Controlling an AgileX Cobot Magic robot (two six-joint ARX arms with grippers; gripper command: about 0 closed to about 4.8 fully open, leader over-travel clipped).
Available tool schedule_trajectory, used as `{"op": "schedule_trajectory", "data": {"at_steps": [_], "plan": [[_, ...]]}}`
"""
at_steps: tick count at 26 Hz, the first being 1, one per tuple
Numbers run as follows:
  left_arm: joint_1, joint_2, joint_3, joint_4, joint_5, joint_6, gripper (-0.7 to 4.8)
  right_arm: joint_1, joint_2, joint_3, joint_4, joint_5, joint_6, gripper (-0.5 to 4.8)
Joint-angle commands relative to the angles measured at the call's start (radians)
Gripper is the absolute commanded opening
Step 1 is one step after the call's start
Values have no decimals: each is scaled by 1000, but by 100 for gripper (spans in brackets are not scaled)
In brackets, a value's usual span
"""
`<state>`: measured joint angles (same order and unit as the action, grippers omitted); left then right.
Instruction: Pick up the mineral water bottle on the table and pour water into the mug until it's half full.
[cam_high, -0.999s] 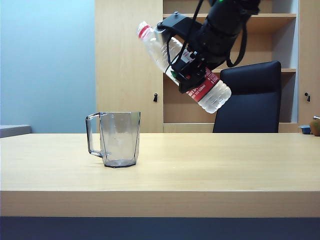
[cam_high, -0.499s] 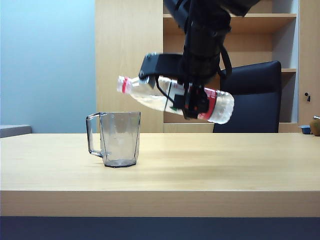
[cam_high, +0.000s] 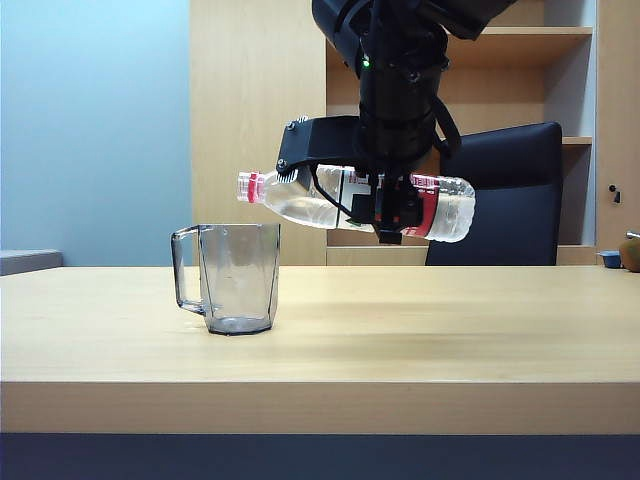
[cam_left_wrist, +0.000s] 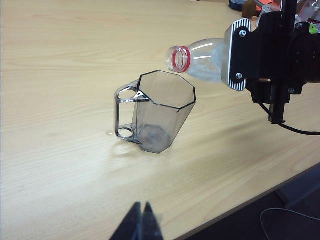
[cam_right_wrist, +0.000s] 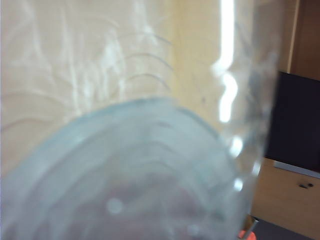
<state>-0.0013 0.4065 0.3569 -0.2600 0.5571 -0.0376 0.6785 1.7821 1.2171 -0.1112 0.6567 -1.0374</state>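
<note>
Clamped around the labelled middle of the mineral water bottle (cam_high: 360, 203), the right gripper (cam_high: 388, 205) holds it in the air above the table (cam_high: 420, 330), lying almost level with its open mouth and red neck ring pointing toward the mug (cam_high: 232, 277). From the exterior view the mouth sits just above the mug's rim, near its right-hand side, without touching it. Water (cam_high: 300, 212) pools along the lower side of the bottle's neck end; whether any is flowing out cannot be told. The mug stands upright on the table, handle turned away from the bottle, and looks empty — only its thick base shows grey. The right wrist view is filled by the bottle's clear ribbed wall (cam_right_wrist: 125, 150), blurred and very close. The left gripper (cam_left_wrist: 141, 226) is held well above the height of the table top, well apart from the mug (cam_left_wrist: 155, 112) and bottle (cam_left_wrist: 200, 60), its jaws pressed together with nothing between them. Behind the table stand a black chair (cam_high: 510, 195) and wooden shelving (cam_high: 260, 110).
</note>
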Motion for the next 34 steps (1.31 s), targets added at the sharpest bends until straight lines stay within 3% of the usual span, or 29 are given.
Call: {"op": "schedule_trajectory", "data": {"at_steps": [1,11,15,21,24,28,31,34], "plan": [[0,0,5,6,4,4,-5,3,-12,8,32,54,-45,260],[0,0,5,6,4,4,-5,6,-12,8,32,138,-97,259],[0,0,5,6,4,4,-5,14,-12,8,32,138,-100,197],[0,0,5,7,4,4,-5,16,-12,8,33,135,-101,198],[0,0,5,7,4,4,-5,16,-12,8,32,138,-101,234],[0,0,5,7,4,4,-5,19,-12,8,32,138,-101,235],[0,0,5,7,4,4,-5,23,-12,8,32,138,-101,276],[0,0,5,7,4,4,-5,23,-12,8,26,137,-101,279]]}}
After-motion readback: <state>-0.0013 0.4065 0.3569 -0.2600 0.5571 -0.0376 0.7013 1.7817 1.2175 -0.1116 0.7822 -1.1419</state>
